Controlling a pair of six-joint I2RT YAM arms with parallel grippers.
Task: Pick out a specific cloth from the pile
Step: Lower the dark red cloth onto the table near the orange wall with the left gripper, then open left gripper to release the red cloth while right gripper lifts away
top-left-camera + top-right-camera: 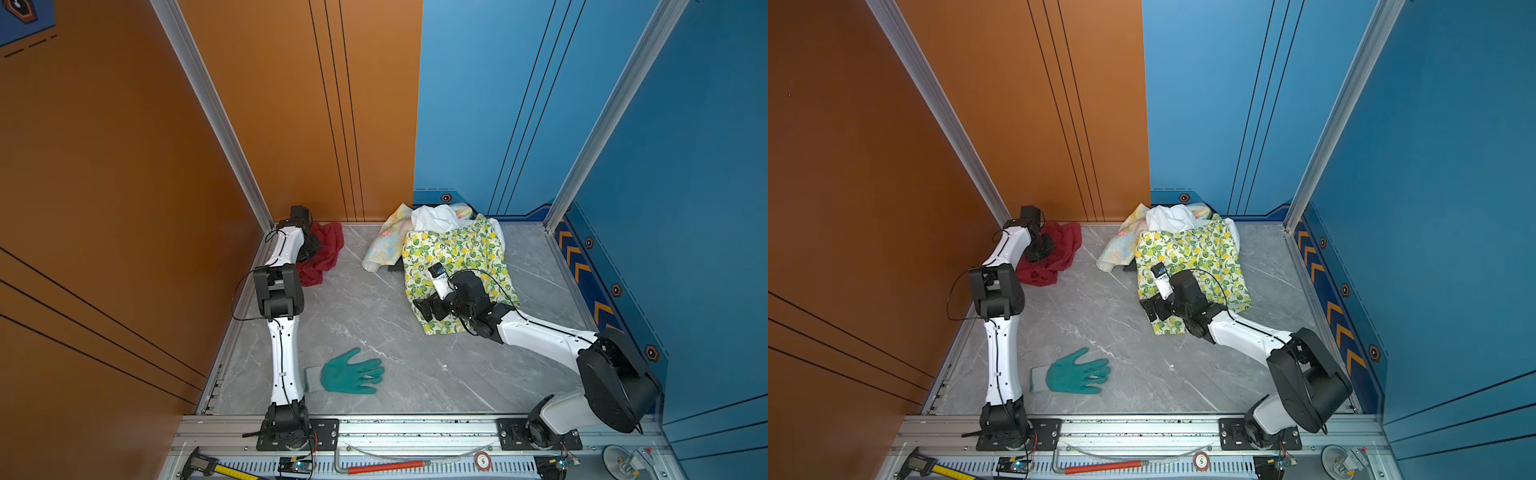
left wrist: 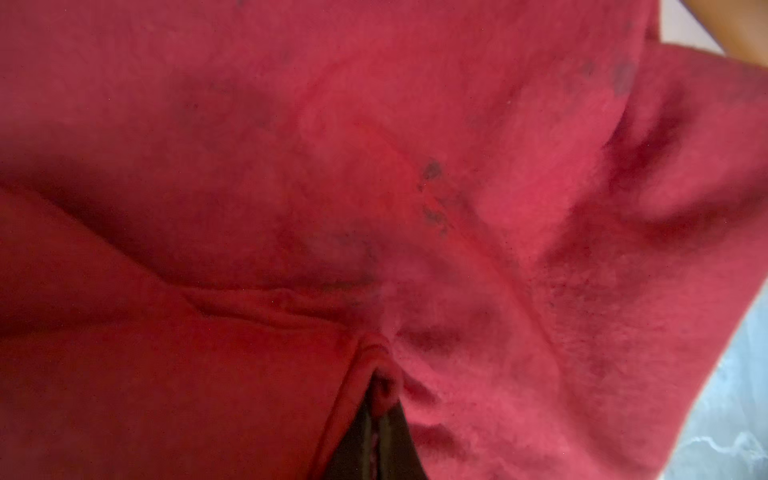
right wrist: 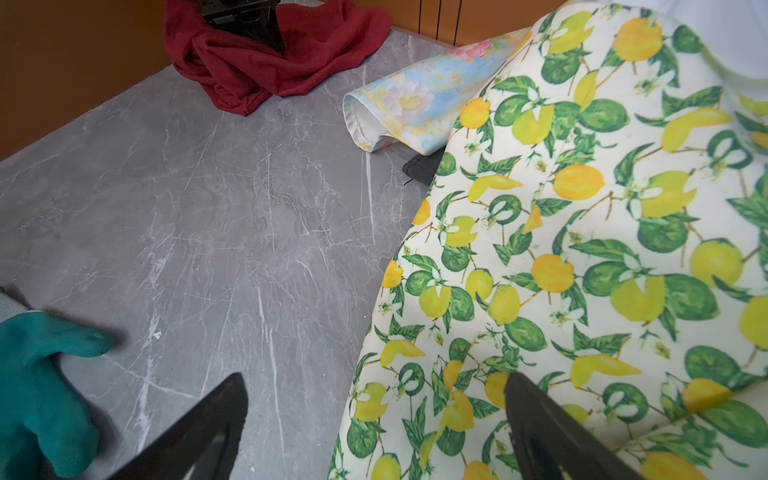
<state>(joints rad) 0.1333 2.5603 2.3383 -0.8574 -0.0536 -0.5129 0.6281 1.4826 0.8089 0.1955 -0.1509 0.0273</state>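
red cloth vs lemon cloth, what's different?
The red cloth is plain; lemon cloth is printed. Red cloth is bunched in the far left corner; lemon cloth drapes spread over the pile. The left gripper is shut on the red cloth; the open right gripper holds no lemon cloth. Both are soft fabric.

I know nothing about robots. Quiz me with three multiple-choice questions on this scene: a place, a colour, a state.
1. Where is the dark red cloth?
A) far left corner, apart from the pile
B) atop it
C) on the wall

2. What colour is the glove?
A) yellow
B) teal-green
C) black

3. The left gripper is:
A) open
B) out of sight
C) shut on the dark red cloth

Answers:
A: bare table separates them.
B: both top views show it.
C: fabric sits pinched between its jaws.
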